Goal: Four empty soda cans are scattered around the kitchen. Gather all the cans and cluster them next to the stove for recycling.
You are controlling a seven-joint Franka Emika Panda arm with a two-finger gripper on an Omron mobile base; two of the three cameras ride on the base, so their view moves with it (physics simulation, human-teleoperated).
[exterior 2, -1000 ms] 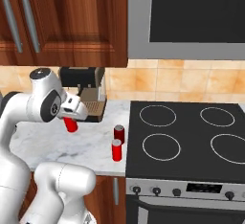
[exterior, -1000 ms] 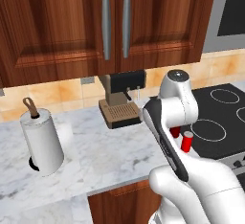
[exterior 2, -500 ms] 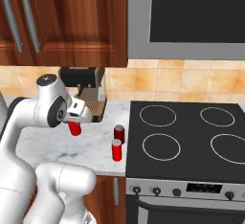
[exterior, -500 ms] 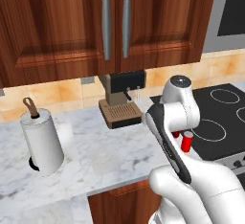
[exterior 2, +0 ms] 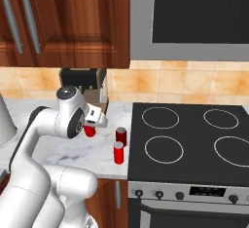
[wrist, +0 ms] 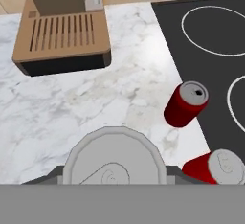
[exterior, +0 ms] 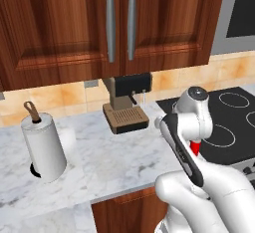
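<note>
Soda can (exterior 2: 89,130) in tool (exterior 2: 93,123) (above counter (exterior 2: 73,146))

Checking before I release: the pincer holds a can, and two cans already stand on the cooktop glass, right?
Not quite. The pincer does hold a can, but the two cans stand on the marble counter beside the stove, not on its glass; the right base view shows it.
</note>
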